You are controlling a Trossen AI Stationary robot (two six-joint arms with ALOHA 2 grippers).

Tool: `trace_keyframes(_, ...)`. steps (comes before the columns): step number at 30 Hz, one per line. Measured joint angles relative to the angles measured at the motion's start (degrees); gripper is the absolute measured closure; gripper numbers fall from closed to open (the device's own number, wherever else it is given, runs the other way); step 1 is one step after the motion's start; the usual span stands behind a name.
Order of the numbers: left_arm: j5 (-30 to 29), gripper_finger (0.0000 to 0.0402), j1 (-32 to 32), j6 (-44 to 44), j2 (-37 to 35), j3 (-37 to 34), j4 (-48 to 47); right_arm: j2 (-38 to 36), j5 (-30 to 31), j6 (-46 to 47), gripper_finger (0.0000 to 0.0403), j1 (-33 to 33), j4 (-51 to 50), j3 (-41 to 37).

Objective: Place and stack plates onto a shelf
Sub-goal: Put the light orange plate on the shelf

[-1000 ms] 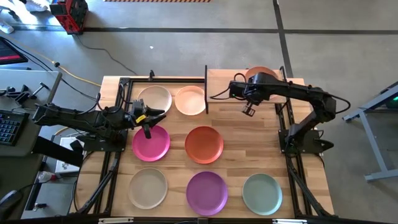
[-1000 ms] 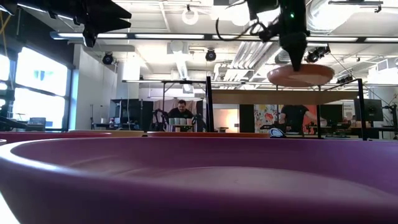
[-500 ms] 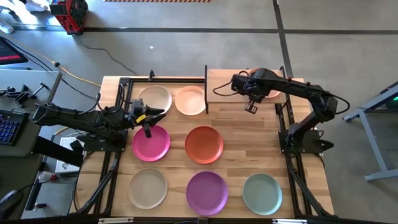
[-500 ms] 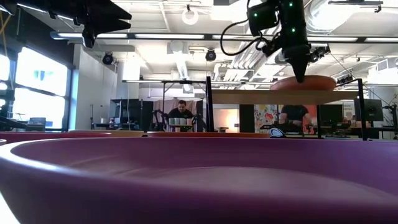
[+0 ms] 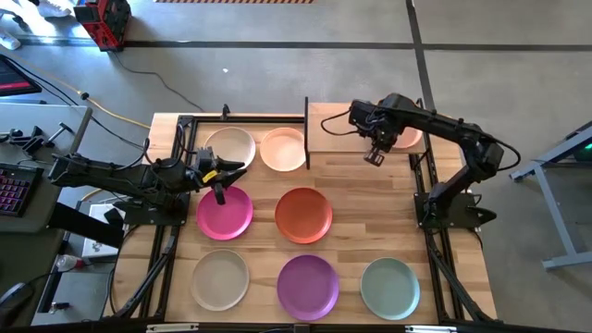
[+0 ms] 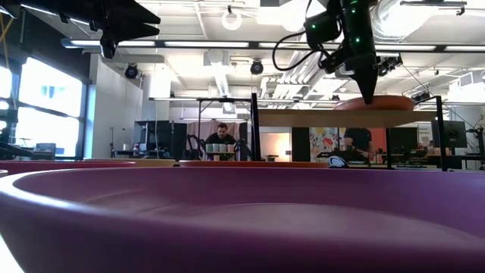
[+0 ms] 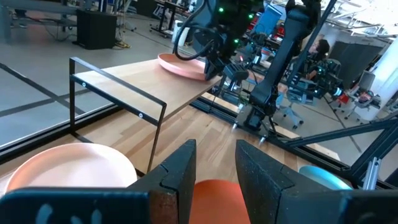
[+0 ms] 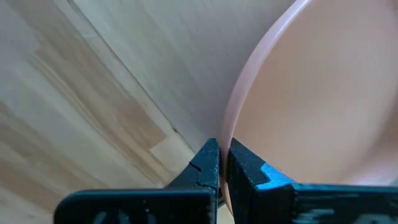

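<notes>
Wooden shelf [image 5: 344,129], round matte salmon plate [image 5: 408,138]

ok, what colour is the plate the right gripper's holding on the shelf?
Salmon pink plate, seen best in the right wrist view.

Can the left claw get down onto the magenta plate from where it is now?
Probably yes. The left claw hangs open above the far rim of the magenta plate, with nothing between them. The right claw is far off at the shelf, shut on the salmon plate.
</notes>
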Motion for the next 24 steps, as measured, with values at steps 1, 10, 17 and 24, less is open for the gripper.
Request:
trace_keyframes(1, 0.00, 0.0300, -0.01, 0.00, 0.00, 0.00, 0.00, 0.00, -0.45, -0.04, 0.0403, -0.25, 0.08, 0.00)
trace_keyframes(10, 0.00, 0.0300, 0.00, 0.00, 0.00, 0.00, 0.00, 0.00, -0.80, -0.06, 0.0403, -1.28, 1.10, 0.00)
trace_keyframes(17, 0.00, 0.0300, 0.00, 0.02, 0.00, 0.00, -0.01, 0.00, -0.79, 0.20, 0.0371, -1.28, 1.72, 0.00)
trace_keyframes(24, 0.00, 0.0300, -0.01, 0.01, 0.00, 0.00, 0.00, 0.00, -0.79, 0.36, 0.0319, -1.27, 1.73, 0.00)
